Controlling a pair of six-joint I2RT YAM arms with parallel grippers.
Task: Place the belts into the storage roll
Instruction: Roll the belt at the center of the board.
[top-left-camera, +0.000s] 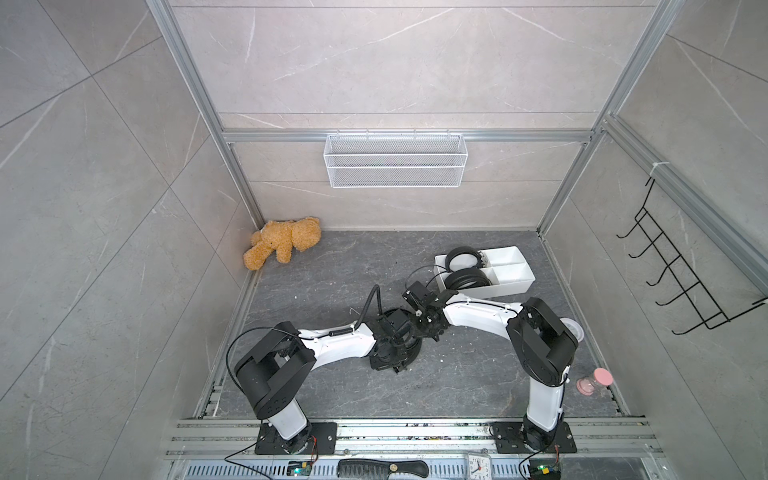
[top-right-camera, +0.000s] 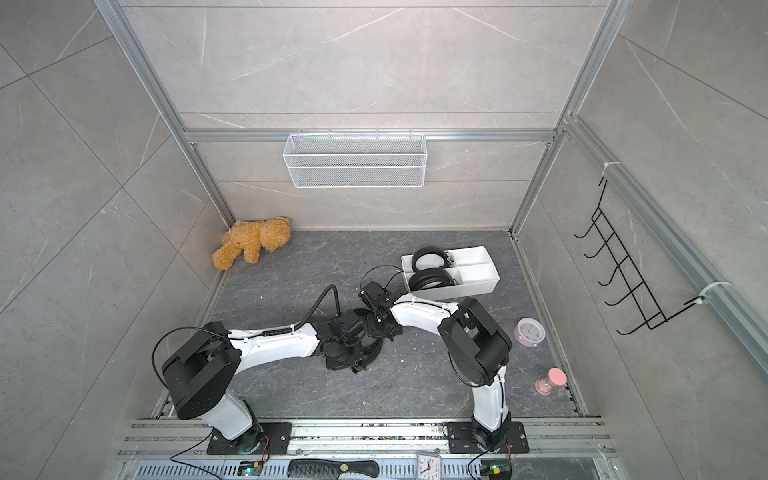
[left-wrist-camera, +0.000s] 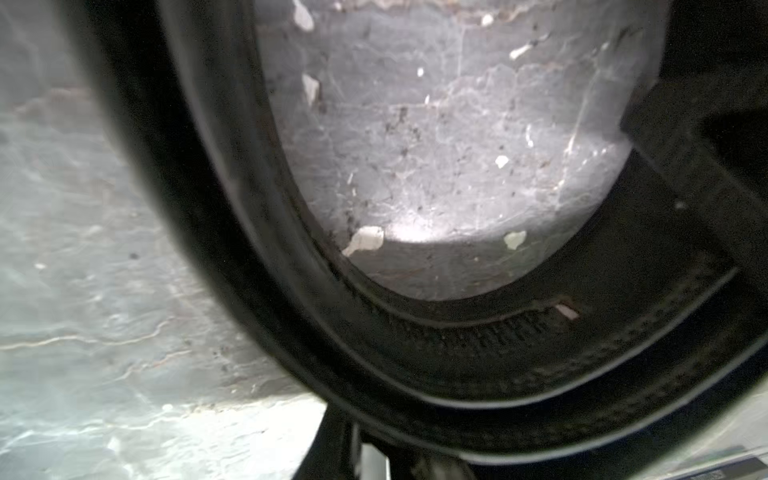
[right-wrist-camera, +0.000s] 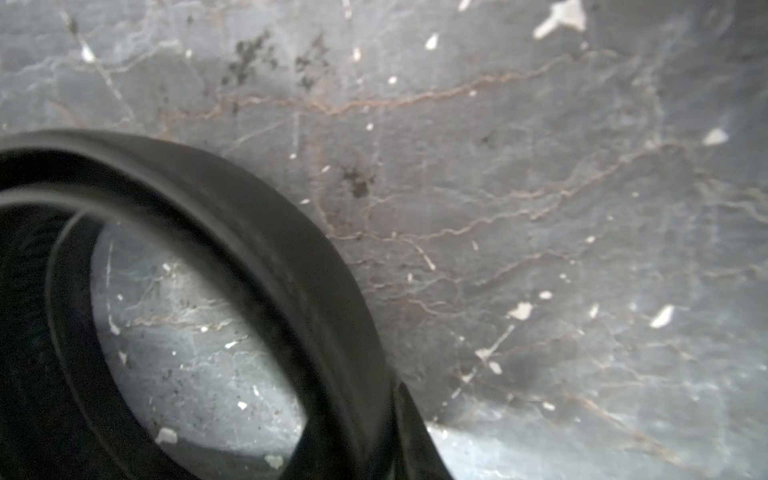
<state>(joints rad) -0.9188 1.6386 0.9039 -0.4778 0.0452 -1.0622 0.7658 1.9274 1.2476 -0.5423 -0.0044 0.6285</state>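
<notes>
Belts (top-left-camera: 455, 279) — two lie coiled in the tray (top-left-camera: 505, 287) at the table's far right, one in each compartment at the end nearer the grippers. A third belt (left-wrist-camera: 498, 353) lies coiled on the dark table (top-left-camera: 332, 270) mid-scene. My left gripper (top-left-camera: 392, 357) and right gripper (top-left-camera: 428, 326) hang low over that coil, close together — I can't tell from either wrist view whether their jaws stand apart or clamp it.

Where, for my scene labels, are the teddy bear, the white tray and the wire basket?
teddy bear (top-left-camera: 276, 241): in a top view, on its body.
white tray (top-left-camera: 513, 274): in a top view, on the bare floor of an empty compartment.
wire basket (top-left-camera: 392, 176): in a top view, on its front mesh wall.
</notes>
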